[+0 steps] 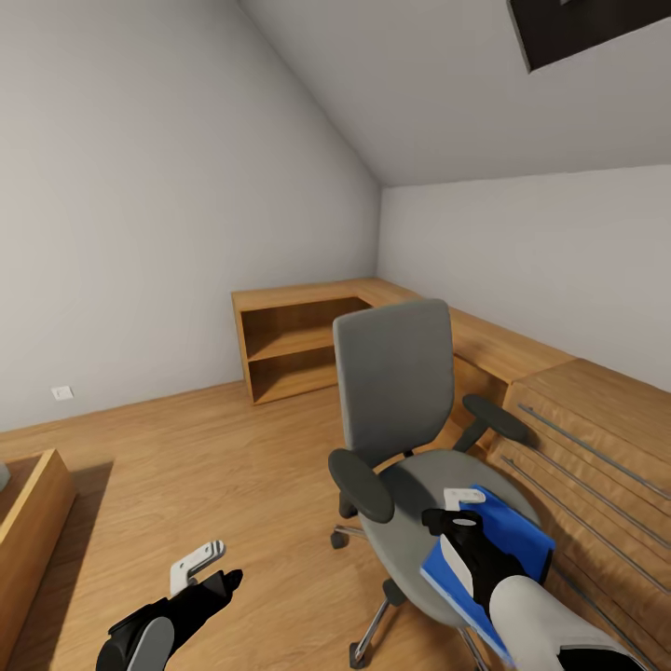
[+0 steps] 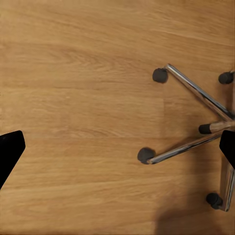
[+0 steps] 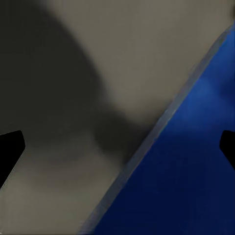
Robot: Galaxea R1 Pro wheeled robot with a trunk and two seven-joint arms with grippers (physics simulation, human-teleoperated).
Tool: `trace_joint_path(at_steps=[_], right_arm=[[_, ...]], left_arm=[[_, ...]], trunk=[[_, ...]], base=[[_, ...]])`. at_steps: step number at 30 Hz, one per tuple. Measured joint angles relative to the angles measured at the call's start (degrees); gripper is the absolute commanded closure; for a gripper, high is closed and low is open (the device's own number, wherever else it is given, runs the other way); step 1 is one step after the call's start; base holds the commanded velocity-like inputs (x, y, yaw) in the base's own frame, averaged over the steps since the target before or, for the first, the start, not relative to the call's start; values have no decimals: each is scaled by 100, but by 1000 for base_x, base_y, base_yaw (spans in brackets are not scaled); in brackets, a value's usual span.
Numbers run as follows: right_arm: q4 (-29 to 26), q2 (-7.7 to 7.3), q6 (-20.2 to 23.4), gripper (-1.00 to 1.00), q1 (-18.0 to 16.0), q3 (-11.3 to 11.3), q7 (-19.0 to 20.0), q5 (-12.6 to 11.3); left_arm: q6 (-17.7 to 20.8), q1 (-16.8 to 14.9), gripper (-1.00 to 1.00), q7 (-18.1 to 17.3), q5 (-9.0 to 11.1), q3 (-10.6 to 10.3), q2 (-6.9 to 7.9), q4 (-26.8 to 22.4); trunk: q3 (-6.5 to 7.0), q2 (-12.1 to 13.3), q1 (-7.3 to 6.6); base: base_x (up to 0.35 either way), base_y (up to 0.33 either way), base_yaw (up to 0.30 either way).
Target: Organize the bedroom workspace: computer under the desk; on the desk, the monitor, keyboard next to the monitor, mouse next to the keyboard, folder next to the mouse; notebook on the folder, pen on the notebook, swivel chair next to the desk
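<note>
Your right end effector (image 1: 463,524), fingers spread, hangs just over the bright blue flat folder (image 1: 508,550) lying on the grey upholstered swivel chair's seat (image 1: 410,485). The folder looks stiff, light and slick-covered, so pinch an overhanging edge near its spine. Your left end effector (image 1: 207,566), also spread, points down at the oak plank floor (image 2: 88,98).

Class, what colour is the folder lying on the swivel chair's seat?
Bright blue: the folder shows best in the head view, on the grey swivel chair.

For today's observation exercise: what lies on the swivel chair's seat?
A blue folder lies on the swivel chair seat; the right end effector above covers part of it.
</note>
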Motion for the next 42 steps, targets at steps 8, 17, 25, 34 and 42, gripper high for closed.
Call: trace_joint_path(at_steps=[8,17,25,34,42], right_arm=[[0,0,0,-100,0,0,4,0],[-7,-3,0,-100,0,0,6,0],[-26,-9,-2,-100,0,0,3,0],[-768,0,147,-100,29,1,-11,2],[-3146,47,1281,-100,928,1,-11,-11]], left_arm=[[0,0,-100,0,1,0,0,0],[6,0,-100,0,8,0,0,0],[6,0,-100,0,10,0,0,0],[6,0,-100,0,10,5,0,0],[6,0,-100,1,1,0,0,0]], trunk=[[144,321,-176],[180,403,-220],[180,403,-220],[180,403,-221],[180,403,-220]], base=[[0,0,0],[0,0,0],[0,0,0],[0,0,0],[0,0,0]])
